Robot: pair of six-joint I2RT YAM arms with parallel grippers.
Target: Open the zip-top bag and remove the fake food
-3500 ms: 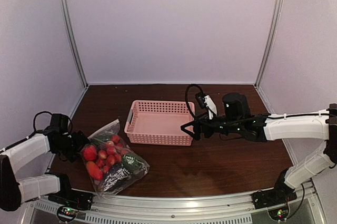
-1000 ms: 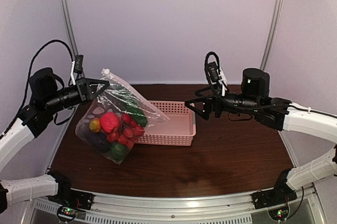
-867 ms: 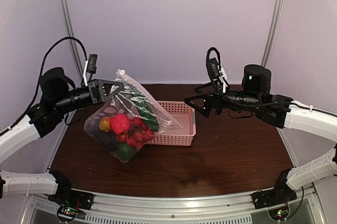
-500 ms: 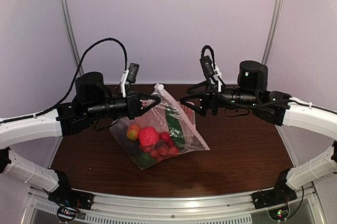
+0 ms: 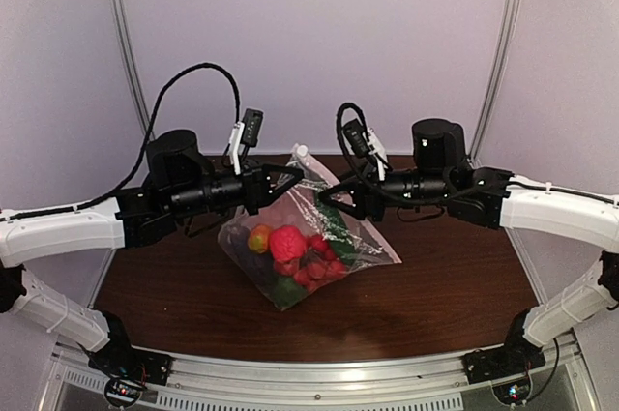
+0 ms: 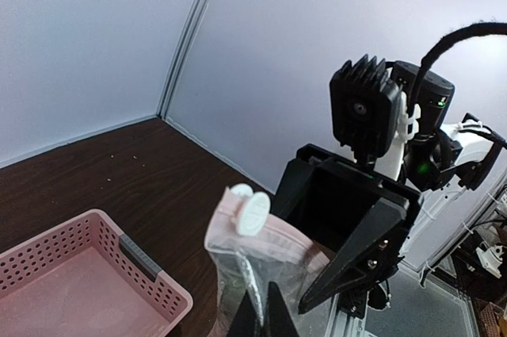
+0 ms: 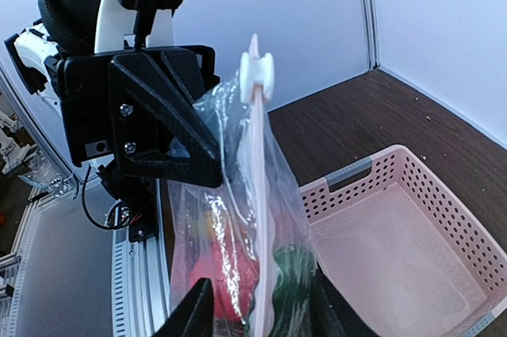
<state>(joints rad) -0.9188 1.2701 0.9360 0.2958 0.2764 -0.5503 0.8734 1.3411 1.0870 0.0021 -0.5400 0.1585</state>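
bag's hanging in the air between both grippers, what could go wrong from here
1. The large clear crinkly plastic zip-top bag hangs only from the pinch of the left gripper near its top, with small plastic fruits and vegetables weighing its bottom; a tug might slip it free.
2. The right gripper is open astride the bag below the white zip slider; closing there may clamp both walls shut.

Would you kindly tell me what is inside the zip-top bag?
The zip-top bag holds fake food: red pieces, one orange-yellow piece and green ones lower down. Whatever lies behind that cluster is covered, so I cannot count them.
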